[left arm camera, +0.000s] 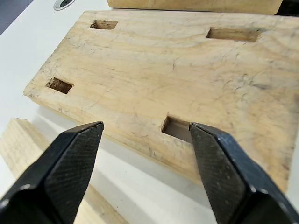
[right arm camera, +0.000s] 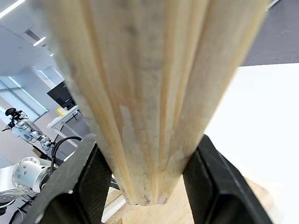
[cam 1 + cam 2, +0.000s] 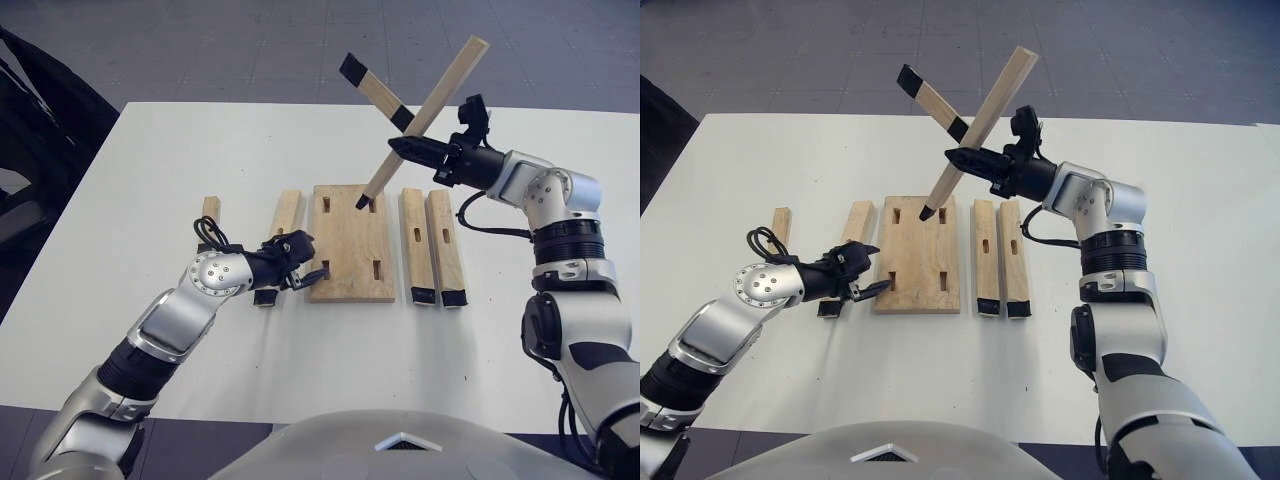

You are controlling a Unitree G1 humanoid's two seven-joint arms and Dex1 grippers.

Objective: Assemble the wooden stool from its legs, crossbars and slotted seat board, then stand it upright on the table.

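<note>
- Step in hand, as I judge it: seating the first leg end in the board. The right claw [image 3: 403,148], upper right of centre, is clenched on the crossed legs [image 3: 428,92] and holds them tilted above the counter [image 3: 160,160].
- The lower black tip of the crossed legs hovers above the board [image 3: 350,262], just left of its upper-right slot [image 3: 364,204]. I can tell from the head views that the tip is neither inside the slot nor on its rim.
- The board lies flat at mid-frame. Its four slots are unfilled.
- The left claw [image 3: 306,262] is released, with jaws spread across the board's left edge by the lower-left slot. It grips nothing.
- Next move, as a judgement: swing the crossed legs nearer upright so the tip goes straight down. The left claw should pinch the board's edge to stop it sliding.
- Loose parts: two bars [image 3: 430,248] lie side by side just right of the board. One leg [image 3: 285,215] lies just left of it, and a short piece [image 3: 211,208] lies further left.
- Room: there is wide bare counter at lower centre and at far right. The bars lie close to the working slot, so a sideways slip would strike them. The board is well apart from every counter edge.
</note>
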